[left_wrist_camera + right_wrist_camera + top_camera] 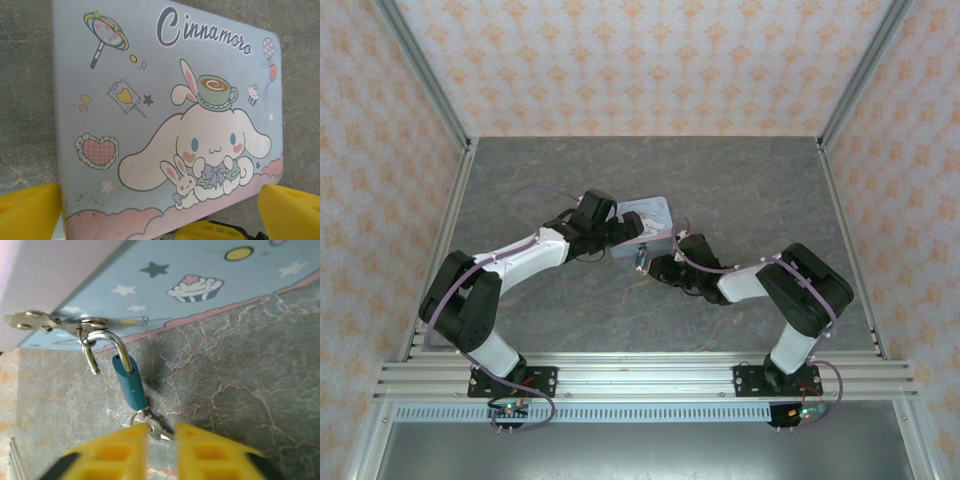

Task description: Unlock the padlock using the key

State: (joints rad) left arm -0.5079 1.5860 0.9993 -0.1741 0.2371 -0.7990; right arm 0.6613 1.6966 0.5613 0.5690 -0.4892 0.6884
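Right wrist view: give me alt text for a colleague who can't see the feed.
A small teal padlock hangs by its silver shackle from the metal hasp of a pastel-blue cartoon tin, the shackle's free end out of the body. The right gripper has its yellow jaws nearly closed around the key at the padlock's base, above a grey marbled table.

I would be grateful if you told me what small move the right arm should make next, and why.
Probably draw the padlock gently down and sideways so its shackle slips off the tin's hasp. In the right wrist view the shackle looks sprung free of the teal body on one side, the key sits in the lock's base between the right fingers, and the shackle is hooked through the hasp.
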